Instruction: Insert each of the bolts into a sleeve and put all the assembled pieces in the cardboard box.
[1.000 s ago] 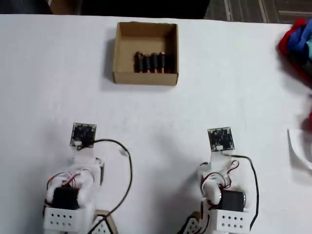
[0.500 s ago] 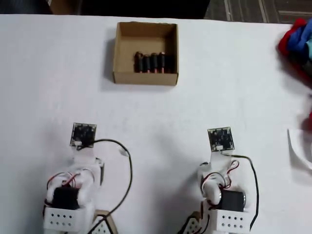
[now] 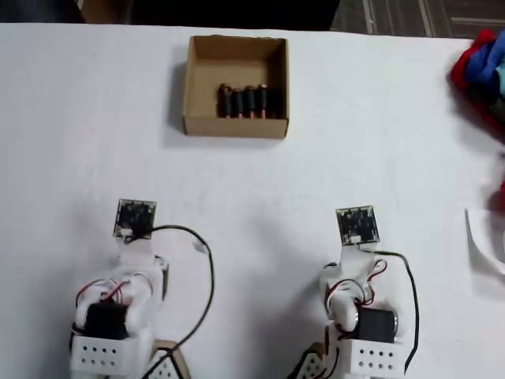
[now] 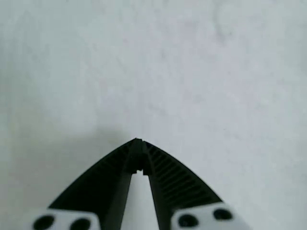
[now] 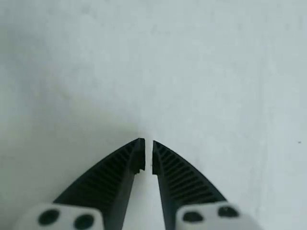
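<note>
High view: assembled pieces [image 3: 248,101] in box [image 3: 197,87], well ahead; left claw pressed together, right claw nearly closed, both empty. Task looks done; nothing left to grasp.

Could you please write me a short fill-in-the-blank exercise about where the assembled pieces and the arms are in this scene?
1. The assembled pieces lie ___ the cardboard box.
2. The box stands on a ___ table.
3. The left gripper has its jaws ___, holding nothing.
Missing words: inside; white; shut.
</note>
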